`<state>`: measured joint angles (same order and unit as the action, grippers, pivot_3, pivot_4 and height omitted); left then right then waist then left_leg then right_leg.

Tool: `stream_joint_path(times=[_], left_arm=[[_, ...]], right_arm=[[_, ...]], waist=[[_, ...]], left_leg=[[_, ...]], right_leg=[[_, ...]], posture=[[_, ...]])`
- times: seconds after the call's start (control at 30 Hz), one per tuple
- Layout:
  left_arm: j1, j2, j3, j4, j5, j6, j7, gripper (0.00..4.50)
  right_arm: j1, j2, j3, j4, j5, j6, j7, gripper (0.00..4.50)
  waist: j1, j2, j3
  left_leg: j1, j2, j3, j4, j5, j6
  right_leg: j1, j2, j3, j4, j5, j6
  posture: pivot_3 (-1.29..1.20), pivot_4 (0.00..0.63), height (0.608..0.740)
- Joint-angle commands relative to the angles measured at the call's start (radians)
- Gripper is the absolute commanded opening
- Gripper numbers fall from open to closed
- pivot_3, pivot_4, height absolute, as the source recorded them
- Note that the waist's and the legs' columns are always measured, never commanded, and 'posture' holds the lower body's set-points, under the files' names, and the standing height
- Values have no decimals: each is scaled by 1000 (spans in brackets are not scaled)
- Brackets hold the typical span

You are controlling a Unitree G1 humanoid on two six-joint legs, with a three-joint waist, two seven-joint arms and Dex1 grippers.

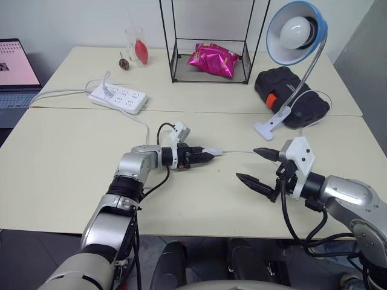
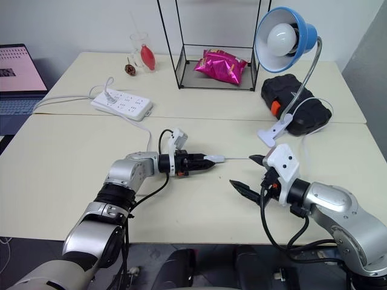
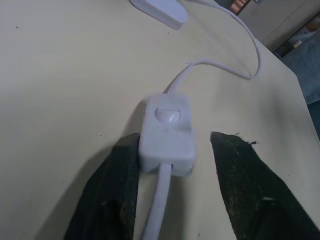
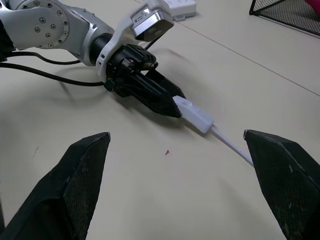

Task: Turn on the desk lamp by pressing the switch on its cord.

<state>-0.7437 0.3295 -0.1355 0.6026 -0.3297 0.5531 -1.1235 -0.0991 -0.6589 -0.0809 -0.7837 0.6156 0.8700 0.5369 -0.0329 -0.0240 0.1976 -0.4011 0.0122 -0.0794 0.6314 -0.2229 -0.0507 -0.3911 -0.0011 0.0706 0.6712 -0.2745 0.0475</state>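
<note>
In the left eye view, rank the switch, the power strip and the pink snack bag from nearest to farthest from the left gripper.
1. The switch, at the left gripper's fingertips.
2. The power strip, farther back, toward the robot's left.
3. The pink snack bag, at the table's far side inside the wire rack.

Bright even light, soft shadows, left wrist view a little soft.

Power strip [image 1: 119, 98], pink snack bag [image 1: 213, 60] — laptop [image 1: 17, 74] at table's edge
</note>
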Motion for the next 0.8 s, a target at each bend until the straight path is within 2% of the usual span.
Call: stream_joint_path(times=[0.03, 0.1, 0.23, 0.33, 0.43, 0.47, 0.53, 0.63, 0.8], left_arm=[[10, 4, -10, -40, 22, -57, -19, 1310], [25, 5, -11, -80, 35, -93, -14, 1098], [47, 2, 4, -147, 54, -169, 26, 1098], [61, -3, 18, -226, 89, -296, 92, 1098], [67, -10, 30, -272, 85, -323, 132, 1098], [73, -13, 36, -303, 76, -317, 145, 1098], [86, -16, 43, -358, 66, -311, 162, 1098], [102, -13, 49, -415, 59, -300, 181, 1098], [128, 2, 42, -482, 46, -274, 187, 1098]], right_arm=[[-26, 9, -5, -39, 20, 1, -26, 4500], [-32, 23, -9, -35, 25, 5, -46, 4500], [-35, 75, -22, -29, 66, 34, -96, 4500], [-11, 196, -70, -17, 197, 120, -215, 4500], [-4, 283, -110, -1, 314, 216, -338, 4500], [-6, 347, -125, 21, 384, 231, -418, 4500], [-19, 463, -139, 65, 493, 224, -548, 4500], [-52, 580, -139, 149, 605, 204, -688, 4500], [-123, 669, -128, 272, 683, 151, -807, 4500]], waist=[[0, 0, 0], [0, 0, 0], [1, 0, 0], [1, 0, 0], [2, 0, 0], [1, 0, 0], [0, 0, 0], [-1, 0, 0], [-3, 0, 0]], left_leg=[[0, 0, 0, 0, 0, 0], [0, 0, 0, 0, 0, 0], [0, 0, 0, -1, 0, 0], [0, 1, -1, -1, 0, 0], [0, 1, -1, -2, 0, 0], [0, 0, 0, -2, 0, 0], [0, 1, 0, -2, 0, 0], [0, 1, 0, -2, 0, 0], [0, 1, 0, -2, 0, 0]], right_leg=[[0, 0, 0, 0, 0, 0], [0, 0, 0, 0, 0, 0], [0, 0, 0, -1, 0, 0], [0, 0, 0, -1, 0, 0], [0, -1, 0, -1, 0, 0], [0, -1, 0, -1, 0, 0], [0, -1, 0, -1, 0, 0], [-1, 0, 0, 1, 0, 0], [-1, 0, 1, 2, 0, -1]], posture=[[0, 150, 740], [0, 150, 740], [0, 150, 740], [0, 150, 740], [0, 150, 740], [0, 150, 740], [0, 150, 740], [0, 150, 740], [0, 150, 740]])
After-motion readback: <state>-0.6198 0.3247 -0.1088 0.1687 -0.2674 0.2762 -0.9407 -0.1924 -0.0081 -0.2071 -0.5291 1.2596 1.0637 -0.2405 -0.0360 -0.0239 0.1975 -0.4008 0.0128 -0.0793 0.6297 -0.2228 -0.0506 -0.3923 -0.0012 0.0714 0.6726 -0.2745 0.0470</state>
